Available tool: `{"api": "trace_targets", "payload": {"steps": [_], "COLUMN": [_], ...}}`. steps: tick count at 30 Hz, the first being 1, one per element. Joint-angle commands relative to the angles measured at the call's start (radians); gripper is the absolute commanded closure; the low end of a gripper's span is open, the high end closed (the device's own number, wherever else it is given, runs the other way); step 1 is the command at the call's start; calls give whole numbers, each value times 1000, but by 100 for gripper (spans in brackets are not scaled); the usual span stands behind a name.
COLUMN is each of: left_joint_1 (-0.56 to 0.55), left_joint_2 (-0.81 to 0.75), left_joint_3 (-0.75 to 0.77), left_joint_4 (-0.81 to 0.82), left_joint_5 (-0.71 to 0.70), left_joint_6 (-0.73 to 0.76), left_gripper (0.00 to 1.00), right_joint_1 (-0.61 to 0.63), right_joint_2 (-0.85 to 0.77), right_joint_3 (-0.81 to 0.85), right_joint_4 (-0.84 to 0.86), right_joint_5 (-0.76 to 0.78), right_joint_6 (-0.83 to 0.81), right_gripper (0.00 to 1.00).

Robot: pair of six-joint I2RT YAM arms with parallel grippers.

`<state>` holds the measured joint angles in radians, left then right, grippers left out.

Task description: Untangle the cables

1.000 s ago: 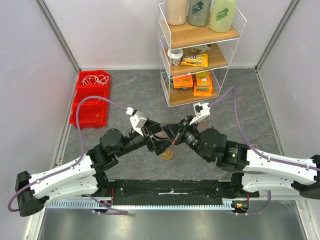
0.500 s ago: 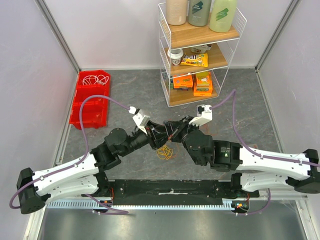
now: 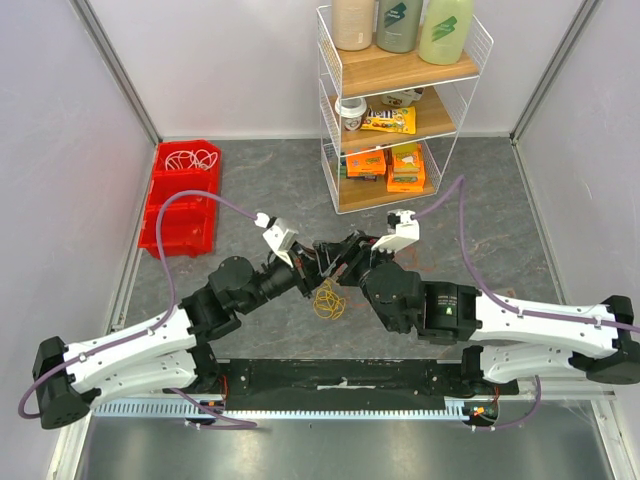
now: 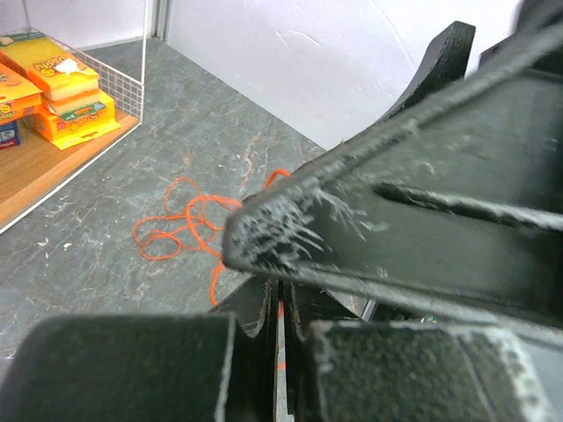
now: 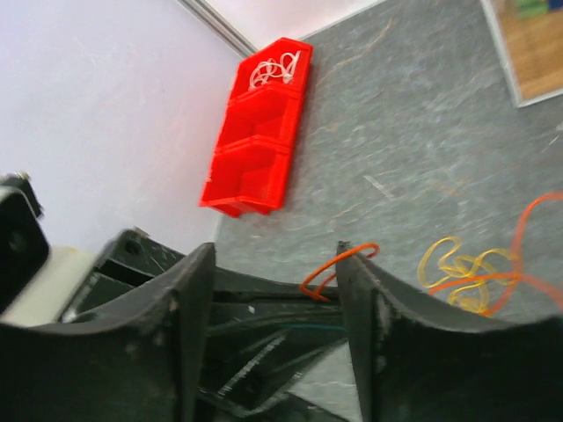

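**Work table**: grey stone-pattern top, closed in by pale walls at 9, 12 and 3 o'clock, with a metal rail along the 6 o'clock edge where the arm bases sit.

**Red bins**: a row of three at 10 o'clock, hard against the left wall. The far compartment holds the white cable, coiled.

**Wire shelf rack**: at 12 to 1 o'clock by the back wall, stocked with bottles and orange packets. Bare tabletop shows between the rack and the bins, and again toward 3 o'clock.

**Left gripper**: at mid-table, fingers pressed together on a strand of the orange cable. The rest of that cable lies in loose loops on the table toward the rack.

**Right gripper**: fingers apart, nose to nose with the left one, the two crossing closely. A small orange loop rises just beside its right finger, unclamped.

**Yellow cable**: a small tangle on the table just toward 6 o'clock from the grippers, with an orange strand running across it.
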<state>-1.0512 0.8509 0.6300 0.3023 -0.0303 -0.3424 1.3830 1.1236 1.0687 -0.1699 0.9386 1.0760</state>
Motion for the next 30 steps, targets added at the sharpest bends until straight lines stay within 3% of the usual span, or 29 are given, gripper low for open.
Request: {"api": "trace_targets", "payload": {"steps": [1, 4, 9, 12, 16, 20, 26, 30], "left_joint_1": [3, 6, 78, 294, 589, 755, 927, 1085], "left_joint_2": [-44, -64, -38, -18, 0, 112, 371, 532], "left_joint_3": [-1, 2, 97, 135, 184, 322, 516, 671], "left_joint_4": [87, 17, -242, -344, -310, -334, -387, -515], "left_joint_5": [-65, -109, -195, -100, -3, -117, -327, -261], "left_joint_6": [5, 0, -27, -81, -141, -216, -270, -427], "left_gripper": [98, 98, 99, 98, 98, 98, 98, 98], "right_joint_1": [10, 10, 10, 8, 8, 10, 10, 8], "right_joint_2": [-31, -134, -359, -499, -668, -801, -780, -745], "right_joint_3": [34, 19, -113, -194, -294, -355, -299, -265], "right_joint_4": [0, -17, -186, -320, -440, -454, -464, -465], "right_joint_5": [-13, -53, -76, -67, -43, -27, 3, 26], "right_joint_6": [-209, -410, -540, -473, -315, -251, -309, -346], "right_gripper": [20, 2, 2, 2, 2, 2, 2, 2]}}
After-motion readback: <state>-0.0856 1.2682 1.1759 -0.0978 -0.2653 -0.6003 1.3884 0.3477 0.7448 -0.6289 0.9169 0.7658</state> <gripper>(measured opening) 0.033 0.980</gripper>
